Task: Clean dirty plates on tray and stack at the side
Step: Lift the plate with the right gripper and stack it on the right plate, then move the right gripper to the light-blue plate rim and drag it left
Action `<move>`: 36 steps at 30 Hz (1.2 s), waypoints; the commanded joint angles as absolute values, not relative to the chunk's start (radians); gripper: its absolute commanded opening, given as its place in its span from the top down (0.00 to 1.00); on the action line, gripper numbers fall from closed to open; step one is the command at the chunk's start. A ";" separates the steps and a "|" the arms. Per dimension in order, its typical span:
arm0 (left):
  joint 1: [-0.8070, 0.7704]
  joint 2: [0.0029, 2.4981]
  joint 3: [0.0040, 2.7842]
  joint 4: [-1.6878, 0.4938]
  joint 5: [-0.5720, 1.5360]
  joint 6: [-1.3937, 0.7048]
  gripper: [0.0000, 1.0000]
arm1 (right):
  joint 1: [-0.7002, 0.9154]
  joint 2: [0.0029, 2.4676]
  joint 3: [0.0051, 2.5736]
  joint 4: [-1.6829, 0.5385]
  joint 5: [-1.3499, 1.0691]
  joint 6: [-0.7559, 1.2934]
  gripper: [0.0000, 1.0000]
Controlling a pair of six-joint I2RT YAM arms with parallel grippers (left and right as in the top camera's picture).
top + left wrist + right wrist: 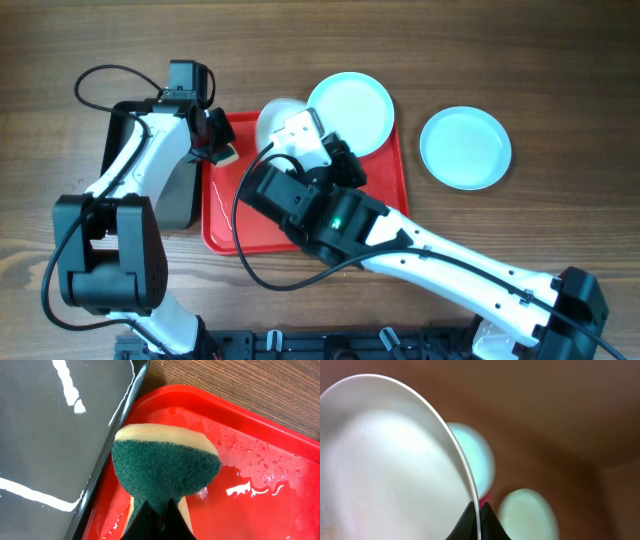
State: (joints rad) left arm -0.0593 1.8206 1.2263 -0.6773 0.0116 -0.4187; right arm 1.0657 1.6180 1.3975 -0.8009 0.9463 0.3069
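The wooden table bears a dark grey pan at far left, just beside the red tray. Over the tray's left edge the left gripper is pinched on a green-and-yellow sponge. Mid-tray, the right gripper clamps the rim of one plate, held tilted; a second plate rests across the tray's far right corner, and a third plate lies on the table, apart to the right.

The red tray is gleaming as glossy, wet plastic. The sponge is showing rough green scouring fibre over soft yellow foam. The dark pan is reflecting like smooth metal. The tilted plate and the far-right plate are shining smooth and glossy. The table is showing matt wood grain.
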 commanded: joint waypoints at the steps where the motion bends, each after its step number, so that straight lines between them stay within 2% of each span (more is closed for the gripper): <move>1: -0.062 1.813 1.236 -0.674 -0.006 -0.435 0.96 | 0.987 1.613 1.399 -0.820 0.522 0.376 0.96; 6: -0.062 1.813 1.236 -0.674 -0.006 -0.435 0.96 | 0.731 1.610 1.399 -0.831 0.194 0.392 0.96; 11: -0.062 1.813 1.236 -0.674 -0.006 -0.435 0.96 | 0.230 1.613 1.399 -0.836 -0.212 0.394 0.96; 16: -0.062 1.813 1.236 -0.674 -0.006 -0.435 0.96 | -0.133 1.624 1.399 -0.908 -0.244 0.430 0.96; 18: -0.062 1.813 1.236 -0.674 -0.006 -0.435 0.96 | -0.220 1.642 1.398 -0.937 -0.223 0.442 0.96; 24: -0.062 1.813 1.236 -0.673 -0.006 -0.435 0.96 | -0.360 1.679 1.320 -0.897 -0.110 0.479 0.96; 34: -0.062 1.813 1.236 -0.670 -0.006 -0.435 0.96 | -0.360 1.744 1.236 -0.816 -0.111 0.464 0.94; 35: -0.062 1.813 1.236 -0.667 -0.006 -0.435 0.96 | -0.353 1.745 1.236 -0.815 -0.111 0.452 0.87; 36: -0.062 1.813 1.236 -0.667 -0.006 -0.435 0.96 | -0.340 1.745 1.236 -0.813 -0.112 0.444 0.73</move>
State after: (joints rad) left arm -0.0593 1.8206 1.2263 -0.6750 0.0078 -0.4248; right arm -0.3691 1.7306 1.2442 -0.8211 -0.1223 0.4648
